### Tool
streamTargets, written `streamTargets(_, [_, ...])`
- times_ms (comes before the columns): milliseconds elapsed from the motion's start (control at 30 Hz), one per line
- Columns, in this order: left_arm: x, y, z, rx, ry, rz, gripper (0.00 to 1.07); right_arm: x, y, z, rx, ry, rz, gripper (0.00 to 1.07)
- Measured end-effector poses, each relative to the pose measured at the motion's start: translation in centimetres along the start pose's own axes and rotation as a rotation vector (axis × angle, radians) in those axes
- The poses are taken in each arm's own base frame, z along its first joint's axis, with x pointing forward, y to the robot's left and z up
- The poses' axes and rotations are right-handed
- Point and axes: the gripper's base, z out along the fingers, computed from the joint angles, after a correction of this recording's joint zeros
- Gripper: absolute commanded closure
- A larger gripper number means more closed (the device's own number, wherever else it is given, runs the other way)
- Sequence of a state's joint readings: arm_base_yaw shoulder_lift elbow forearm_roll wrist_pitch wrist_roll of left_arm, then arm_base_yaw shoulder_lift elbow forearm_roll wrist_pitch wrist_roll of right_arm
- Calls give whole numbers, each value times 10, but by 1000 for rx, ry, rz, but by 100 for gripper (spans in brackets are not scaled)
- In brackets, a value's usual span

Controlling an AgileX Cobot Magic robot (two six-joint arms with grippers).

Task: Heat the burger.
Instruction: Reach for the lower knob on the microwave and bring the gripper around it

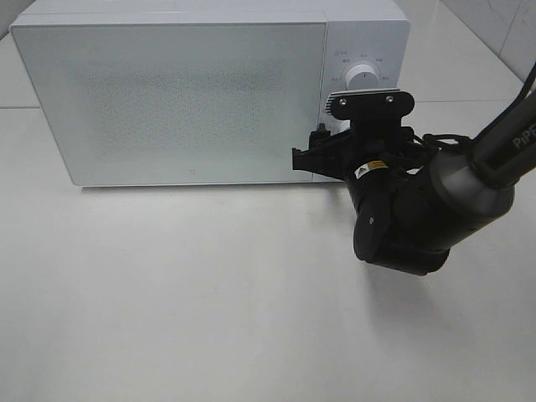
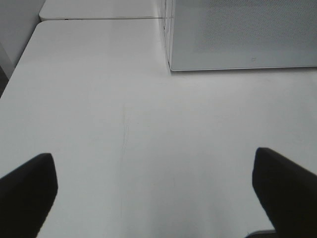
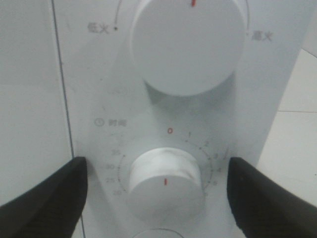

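The burger is out of view. The white microwave (image 1: 193,100) stands at the back of the table with its frosted door shut. My right gripper (image 3: 158,198) is open in front of the control panel, one black finger (image 3: 49,198) on each side of the lower timer knob (image 3: 166,181), with a gap to the knob on both sides. The knob's red mark points up, toward the 0 at the top. The upper power knob (image 3: 188,39) sits just above it. My left gripper (image 2: 156,193) hangs open over bare white table, its fingers (image 2: 27,193) holding nothing.
The right arm (image 1: 419,209) reaches in from the right edge and hides the lower part of the control panel. The upper knob (image 1: 362,77) shows above it. White table (image 1: 209,293) stretches in front of the microwave. The microwave's left corner (image 2: 171,67) shows in the left wrist view.
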State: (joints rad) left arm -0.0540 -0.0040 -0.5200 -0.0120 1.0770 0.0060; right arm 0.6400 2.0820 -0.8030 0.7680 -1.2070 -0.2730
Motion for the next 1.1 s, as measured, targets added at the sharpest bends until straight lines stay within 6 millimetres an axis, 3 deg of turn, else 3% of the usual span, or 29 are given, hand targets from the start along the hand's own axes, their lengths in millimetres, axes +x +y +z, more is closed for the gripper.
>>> streamTargets(167, [0,0,0,0,0,0,6,0,-1,1,3,0,4,31])
streamTargets(333, [0,0,0,0,0,0,6,0,-1,1,0,0,10,43])
streamTargets(367, [0,0,0,0,0,0,6,0,-1,1,-1,0,9,48])
streamTargets(400, [0,0,0,0,0,0,6,0,-1,1,-1,0,11,60])
streamTargets(433, [0,0,0,0,0,0,6,0,-1,1,-1,0,11,60])
streamTargets(467, [0,0,0,0,0,0,6,0,-1,1,-1,0,17,67])
streamTargets(500, [0,0,0,0,0,0,6,0,-1,1,3,0,19,81])
streamTargets(533, [0,0,0,0,0,0,6,0,-1,1,3,0,19,81])
streamTargets(567, [0,0,0,0,0,0,6,0,-2,1,5,0,20,94])
streamTargets(600, [0,0,0,0,0,0,6,0,-2,1,5,0,20,94])
streamTargets(667, [0,0,0,0,0,0,6,0,-2,1,5,0,20,104])
streamTargets(1100, [0,0,0,0,0,0,6,0,-2,1,5,0,26,106])
